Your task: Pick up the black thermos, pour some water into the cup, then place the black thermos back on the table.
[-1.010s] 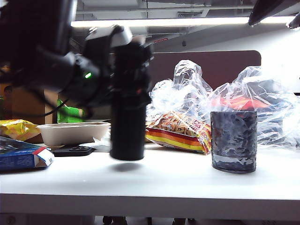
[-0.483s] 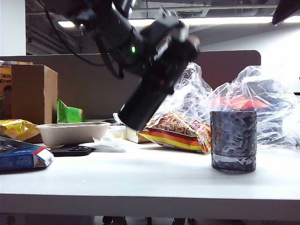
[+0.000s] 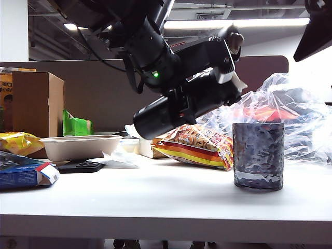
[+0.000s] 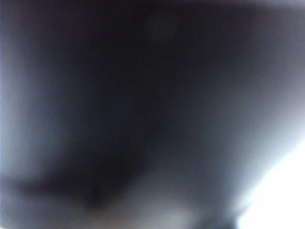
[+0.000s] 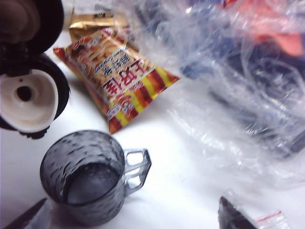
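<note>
Black thermos (image 3: 179, 106) tilted midair, lid open; cup (image 3: 258, 155) upright on table (image 3: 155, 202).

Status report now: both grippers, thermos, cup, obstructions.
Left gripper clamped on black thermos, tilted, spout toward cup. Right gripper barely in frame above the cup, jaws open. Snack bag behind the cup, pour path clear.

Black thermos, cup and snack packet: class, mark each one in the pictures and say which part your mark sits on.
black thermos (image 3: 165, 115), exterior view, lower body near its base.
cup (image 5: 88, 176), right wrist view, dimpled side wall below the rim.
snack packet (image 5: 116, 71), right wrist view, printed front face.
</note>
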Controlling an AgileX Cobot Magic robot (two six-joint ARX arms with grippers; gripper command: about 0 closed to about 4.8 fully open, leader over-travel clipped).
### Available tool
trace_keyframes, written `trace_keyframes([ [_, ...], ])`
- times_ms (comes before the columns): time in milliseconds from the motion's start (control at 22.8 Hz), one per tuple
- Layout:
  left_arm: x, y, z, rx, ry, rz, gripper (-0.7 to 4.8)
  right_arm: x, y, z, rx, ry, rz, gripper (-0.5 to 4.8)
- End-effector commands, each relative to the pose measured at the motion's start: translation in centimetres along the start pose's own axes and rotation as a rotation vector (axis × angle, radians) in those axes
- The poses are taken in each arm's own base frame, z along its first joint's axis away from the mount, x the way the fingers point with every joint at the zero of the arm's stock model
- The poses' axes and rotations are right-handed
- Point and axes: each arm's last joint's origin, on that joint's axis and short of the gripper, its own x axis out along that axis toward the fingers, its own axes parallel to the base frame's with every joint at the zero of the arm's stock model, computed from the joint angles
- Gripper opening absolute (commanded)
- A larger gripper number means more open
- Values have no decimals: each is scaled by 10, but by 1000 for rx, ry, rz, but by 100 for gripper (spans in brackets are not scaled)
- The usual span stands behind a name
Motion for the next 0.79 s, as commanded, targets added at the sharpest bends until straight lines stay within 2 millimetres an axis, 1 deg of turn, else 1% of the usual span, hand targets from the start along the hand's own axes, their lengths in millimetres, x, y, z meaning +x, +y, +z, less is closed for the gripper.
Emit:
trace_keyframes([
  [44, -2, 16, 7, 35, -42, 127, 75, -1, 0, 1, -2, 3, 8, 479],
  [132, 1, 17, 8, 54, -62, 165, 74, -1, 0, 1, -2, 2, 13, 479],
  [308, 8, 10, 7, 217, -43, 154, 74, -1, 1, 0, -1, 12, 28, 479],
  [659, 8, 12, 9, 212, -70, 175, 77, -1, 1, -3, 1, 33, 33, 479],
  [747, 8, 12, 9, 164, -74, 170, 80, -1, 1, -3, 1, 33, 34, 479],
  [791, 8, 11, 9, 87, -84, 166, 80, -1, 1, -3, 1, 33, 34, 479],
])
